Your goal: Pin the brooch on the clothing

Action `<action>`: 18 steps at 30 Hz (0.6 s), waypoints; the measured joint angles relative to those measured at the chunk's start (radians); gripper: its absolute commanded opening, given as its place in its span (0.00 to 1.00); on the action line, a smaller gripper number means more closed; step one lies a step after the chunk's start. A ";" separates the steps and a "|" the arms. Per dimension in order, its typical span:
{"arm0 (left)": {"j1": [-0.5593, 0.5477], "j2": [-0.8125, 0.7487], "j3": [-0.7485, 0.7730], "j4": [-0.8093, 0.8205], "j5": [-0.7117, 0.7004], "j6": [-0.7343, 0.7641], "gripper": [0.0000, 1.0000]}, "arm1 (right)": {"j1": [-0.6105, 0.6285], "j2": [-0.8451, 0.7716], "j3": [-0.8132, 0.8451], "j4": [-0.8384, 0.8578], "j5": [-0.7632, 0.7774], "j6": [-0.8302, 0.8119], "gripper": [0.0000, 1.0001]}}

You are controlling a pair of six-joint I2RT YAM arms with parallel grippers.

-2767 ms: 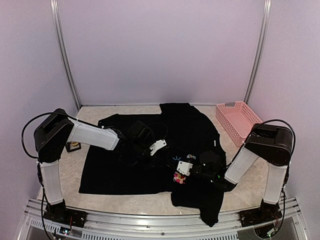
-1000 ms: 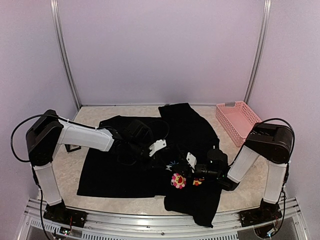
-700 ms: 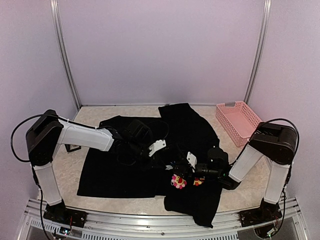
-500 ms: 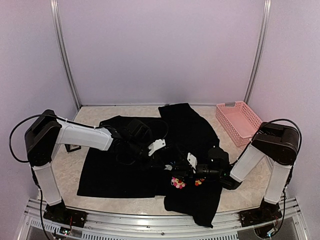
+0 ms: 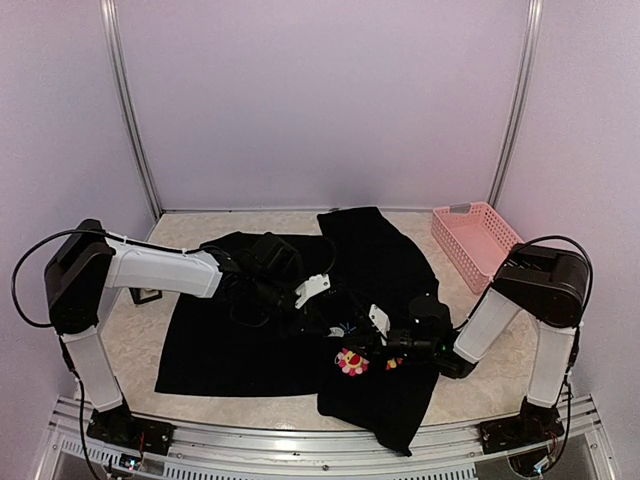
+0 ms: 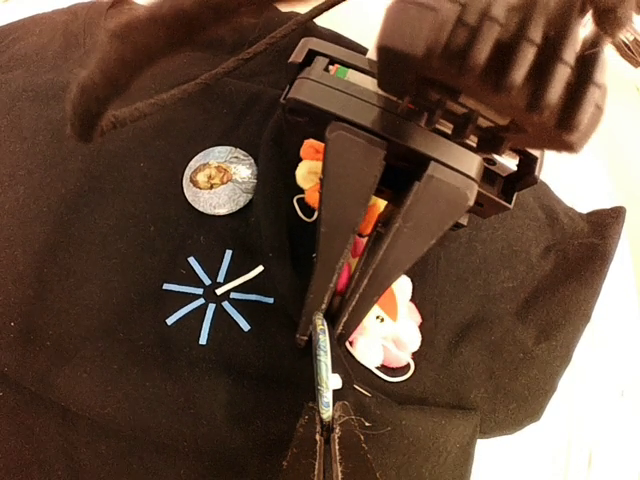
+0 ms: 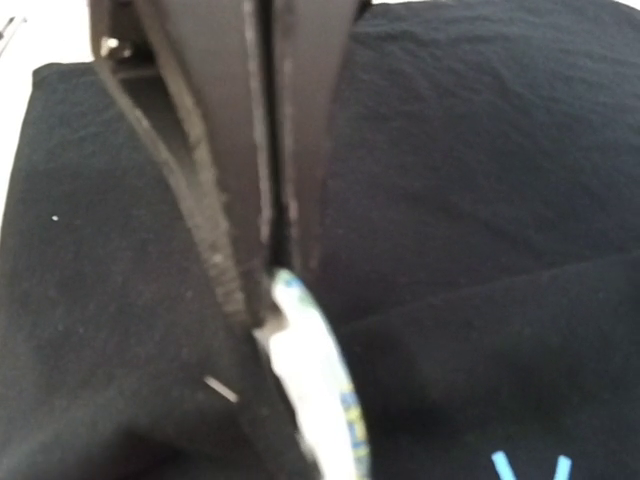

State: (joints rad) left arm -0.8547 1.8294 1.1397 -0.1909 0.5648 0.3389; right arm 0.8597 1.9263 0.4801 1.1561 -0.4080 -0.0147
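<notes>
**Brooch on edge over the shirt front: seat the pin slowly**

You've got the brooch standing on its rim, just beside the light-blue star mark on the black shirt, which is spread across the bench. The right gripper has its jaws closing around the brooch's upper edge, and the right wrist view shows the left gripper's jaws shut at the brooch.

Coming up from below, the left gripper has its jaws drawn together right at the brooch's lower rim. Whether they nip the rim itself or a fold of cloth, I can't tell.

My read is that you're at the piercing step. A few things to mind:

- Close the right clamp firmly, because a disc held by its rim will want to swivel.
- Use the left side to keep the cloth taut and slightly lifted, so the point catches one layer only.
- I can't make out the pin clearly, so tilt the face toward the shirt gently before you press.
- The pink flower badge and the orange flower badge sit right behind the right fingers, so don't drag across them.
- A round portrait badge lies further up the shirt, well out of your way.
</notes>
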 measured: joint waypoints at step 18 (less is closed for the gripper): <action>-0.001 -0.004 0.013 -0.024 -0.024 0.005 0.00 | -0.013 0.005 0.048 -0.099 -0.006 0.035 0.00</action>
State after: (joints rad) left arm -0.8555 1.8252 1.1530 -0.2153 0.5407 0.3443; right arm 0.8463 1.9316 0.5278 1.0569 -0.4145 0.0208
